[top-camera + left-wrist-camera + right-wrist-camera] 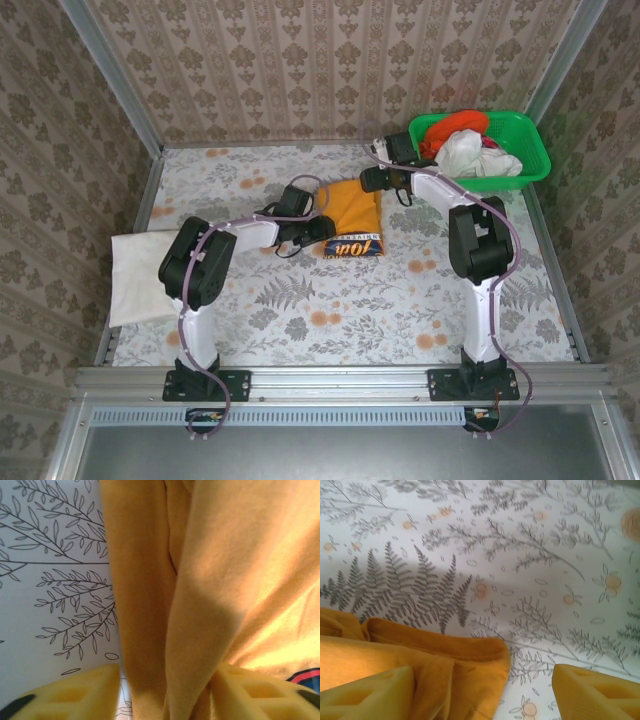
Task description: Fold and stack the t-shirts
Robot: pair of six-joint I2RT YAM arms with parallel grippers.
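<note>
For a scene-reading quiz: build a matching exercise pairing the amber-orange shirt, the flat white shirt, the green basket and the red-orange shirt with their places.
1 amber-orange shirt
2 flat white shirt
3 green basket
4 red-orange shirt

A far right corner of the table
B inside the basket
C left edge of the table
D middle of the table

Pairs: 1-D, 2-C, 3-A, 4-B

Your left arm (200, 325) and right arm (484, 310) have white links and bulky black joint housings. A thin lilac cable (181, 345) trails along each. Black base plates (208, 384) are bolted to the silver rail (330, 378). The left gripper (165, 695) and right gripper (482, 690) carry yellow fingers (70, 690) moulded with hollow cells.
</note>
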